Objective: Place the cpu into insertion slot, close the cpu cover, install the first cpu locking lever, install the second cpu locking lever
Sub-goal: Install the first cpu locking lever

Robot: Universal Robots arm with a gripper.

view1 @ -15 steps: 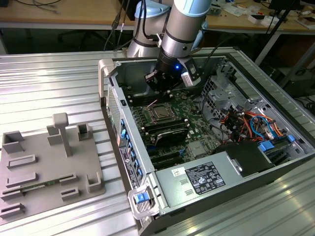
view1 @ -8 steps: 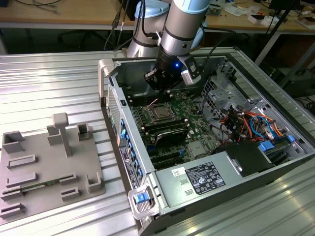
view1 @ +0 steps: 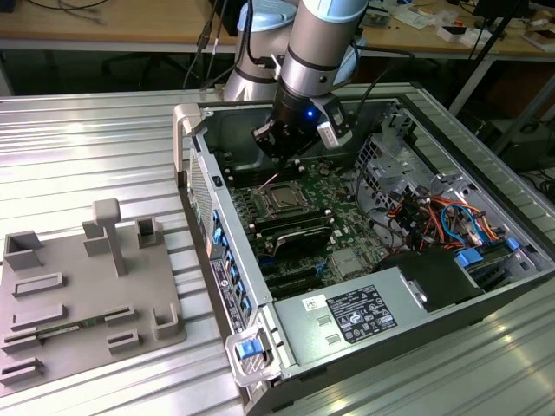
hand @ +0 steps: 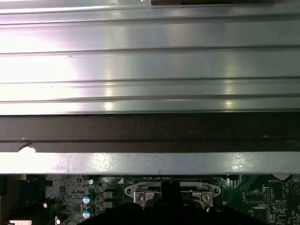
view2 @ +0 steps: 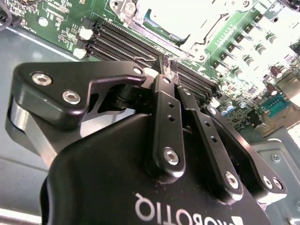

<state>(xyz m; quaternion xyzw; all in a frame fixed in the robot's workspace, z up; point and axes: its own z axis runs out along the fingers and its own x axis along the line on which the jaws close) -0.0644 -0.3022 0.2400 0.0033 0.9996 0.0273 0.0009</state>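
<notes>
Second wrist view: claw (view2: 168,65) is sitting closed, gripping nothing visible, tips just beside insertion slot (view1: 282,200); cpu (view2: 173,18) is apparently lying seated under cpu cover (view2: 199,47); it is looking thin, stiff, bendable; pushing its free edge seems safest.

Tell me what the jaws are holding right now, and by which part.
Cannot be told. The gripper is shut, its tips at the edge of the socket; nothing shows clearly between the jaws.

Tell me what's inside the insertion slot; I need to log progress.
In the exterior view, the insertion slot holds a flat dark-grey square, likely the cpu, framed by the silver rim. Whatever lies beneath that square is covered.
</notes>
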